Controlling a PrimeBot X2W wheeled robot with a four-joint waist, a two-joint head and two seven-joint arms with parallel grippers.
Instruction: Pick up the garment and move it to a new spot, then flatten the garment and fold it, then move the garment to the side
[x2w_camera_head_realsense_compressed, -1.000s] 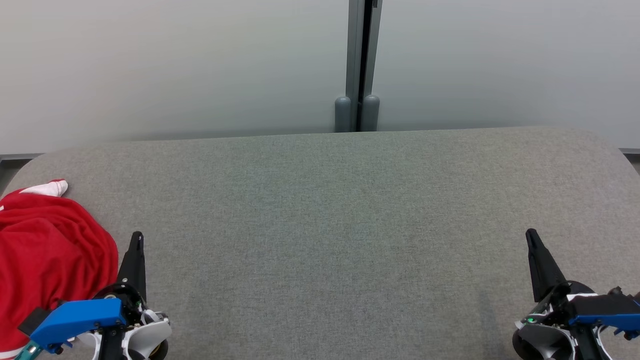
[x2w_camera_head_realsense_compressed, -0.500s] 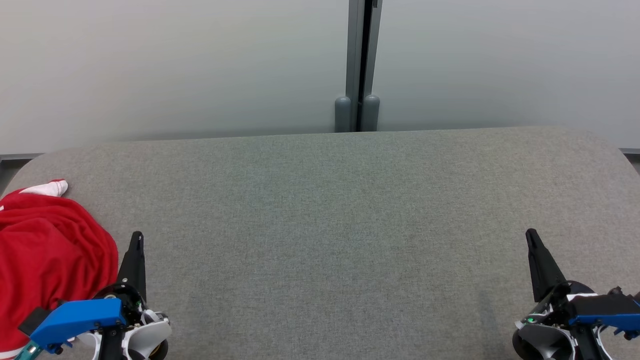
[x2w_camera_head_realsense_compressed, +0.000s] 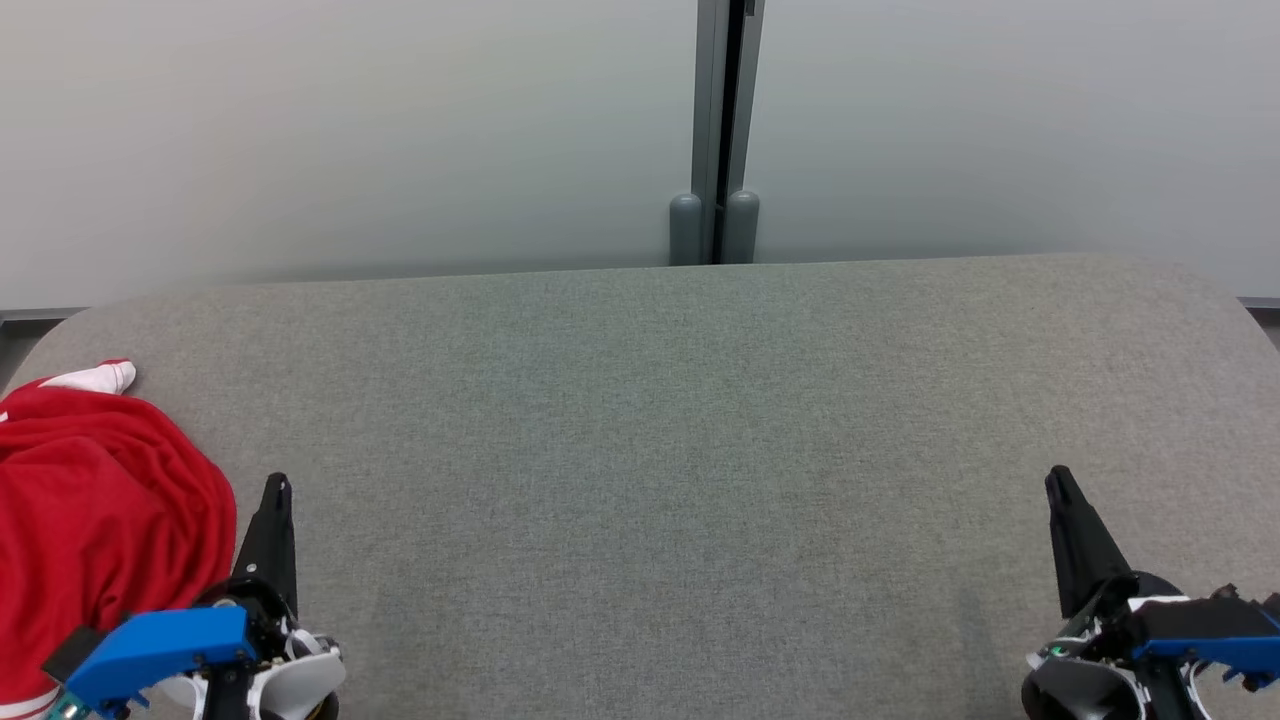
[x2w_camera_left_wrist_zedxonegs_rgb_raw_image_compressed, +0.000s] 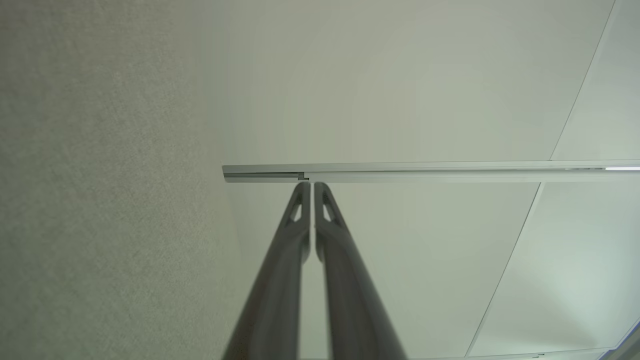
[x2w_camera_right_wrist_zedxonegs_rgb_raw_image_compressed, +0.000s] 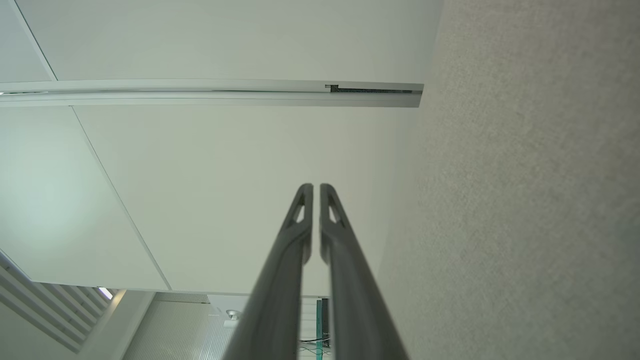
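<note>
Looking limp and light, the garment (x2w_camera_head_realsense_compressed: 95, 500) is offering its raised fold for pinching; the left end effector (x2w_camera_head_realsense_compressed: 276, 488) and right end effector (x2w_camera_head_realsense_compressed: 1056, 478) are just starting to open, empty.

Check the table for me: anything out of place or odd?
Only the red garment: it lies crumpled in a heap at the left edge of the grey table, beside the left pincer, not flattened or folded. Nothing looks spilled or damaged.

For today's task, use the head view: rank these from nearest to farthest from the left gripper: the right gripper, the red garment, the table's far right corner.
1. red garment, just to the left of the left gripper.
2. right gripper, across at the lower right.
3. table's far right corner, back by the wall.
</note>
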